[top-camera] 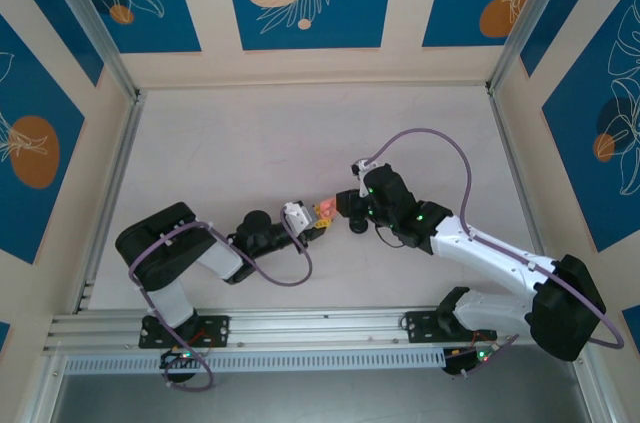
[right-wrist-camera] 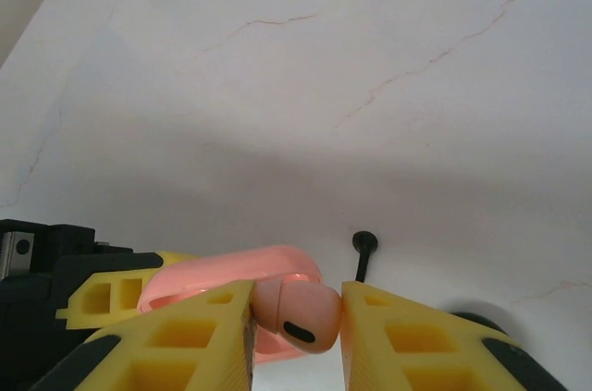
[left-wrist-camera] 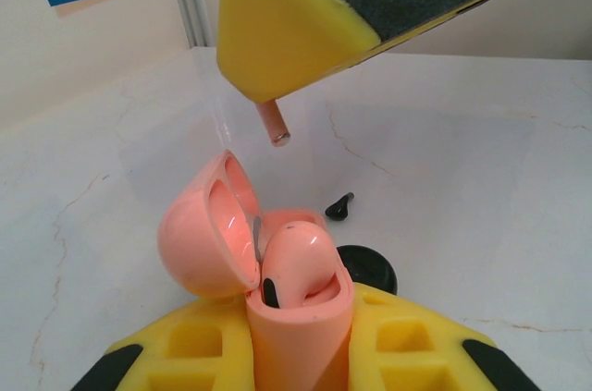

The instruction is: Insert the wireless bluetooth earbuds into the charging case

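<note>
**One earbud in, one left to go**

The left fingers (left-wrist-camera: 190,347) were clamped on the lower part of the pink charging case (left-wrist-camera: 296,336) and held it upright above the table (left-wrist-camera: 462,132). Its lid (left-wrist-camera: 199,243) was swung open to the side. One pink earbud (left-wrist-camera: 298,260) already sat in the case (whether it was pressed fully down, I cannot tell).

The right fingers (right-wrist-camera: 180,340) were closed on the second earbud (right-wrist-camera: 296,314), just above the open case. In the left wrist view its stem (left-wrist-camera: 275,123) pointed down toward the free slot, but it was apart from the case.

So I judge the task about half done. What was left: to lower the second earbud into its slot and let it go.

A small black piece (left-wrist-camera: 339,208) and a black disc (left-wrist-camera: 372,266) lay on the table behind the case.
</note>
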`<state>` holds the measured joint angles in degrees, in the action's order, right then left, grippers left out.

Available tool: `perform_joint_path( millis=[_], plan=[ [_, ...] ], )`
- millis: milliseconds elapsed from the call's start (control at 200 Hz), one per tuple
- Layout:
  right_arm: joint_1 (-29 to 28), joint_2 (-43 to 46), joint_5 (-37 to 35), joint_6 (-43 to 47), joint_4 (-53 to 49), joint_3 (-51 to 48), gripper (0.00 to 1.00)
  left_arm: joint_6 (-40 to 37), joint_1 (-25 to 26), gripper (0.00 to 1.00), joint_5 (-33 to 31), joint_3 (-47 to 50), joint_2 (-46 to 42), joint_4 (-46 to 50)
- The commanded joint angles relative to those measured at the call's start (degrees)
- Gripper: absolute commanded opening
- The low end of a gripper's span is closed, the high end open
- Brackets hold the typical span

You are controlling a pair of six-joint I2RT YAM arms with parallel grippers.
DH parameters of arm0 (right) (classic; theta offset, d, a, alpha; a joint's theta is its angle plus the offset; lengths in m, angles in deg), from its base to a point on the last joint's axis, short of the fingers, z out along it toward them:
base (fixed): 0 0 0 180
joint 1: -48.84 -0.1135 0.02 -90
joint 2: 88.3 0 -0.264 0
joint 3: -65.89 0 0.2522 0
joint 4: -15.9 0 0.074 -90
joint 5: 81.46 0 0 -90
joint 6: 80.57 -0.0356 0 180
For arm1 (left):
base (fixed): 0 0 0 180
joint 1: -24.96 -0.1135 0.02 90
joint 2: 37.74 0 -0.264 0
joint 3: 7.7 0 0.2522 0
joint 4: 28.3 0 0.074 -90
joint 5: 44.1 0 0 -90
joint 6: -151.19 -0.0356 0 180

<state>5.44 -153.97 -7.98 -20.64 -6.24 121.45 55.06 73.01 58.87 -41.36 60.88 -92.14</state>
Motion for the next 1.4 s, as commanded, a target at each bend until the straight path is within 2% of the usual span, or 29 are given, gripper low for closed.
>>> perform_joint_path(
  millis=[0,620,1015,1395],
  plan=[
    [-0.4,-0.6,0.2,-0.3,1.8,-0.7,0.29,1.6,0.8,0.09,-0.5,-0.8,-1.9,-3.0],
    [-0.7,-2.9,0.5,0.8,2.2,0.1,0.28,3.1,0.8,0.09,-1.1,-0.9,-4.1,-3.0],
    [-1.7,-0.7,-0.8,3.0,2.5,1.6,0.29,5.0,0.7,0.09,-2.4,-1.1,-4.0,-3.0],
    [8.8,-1.0,13.9,2.0,-13.9,3.6,0.29,2.9,1.0,0.09,-3.0,4.3,-5.8,-2.9]
  ],
)
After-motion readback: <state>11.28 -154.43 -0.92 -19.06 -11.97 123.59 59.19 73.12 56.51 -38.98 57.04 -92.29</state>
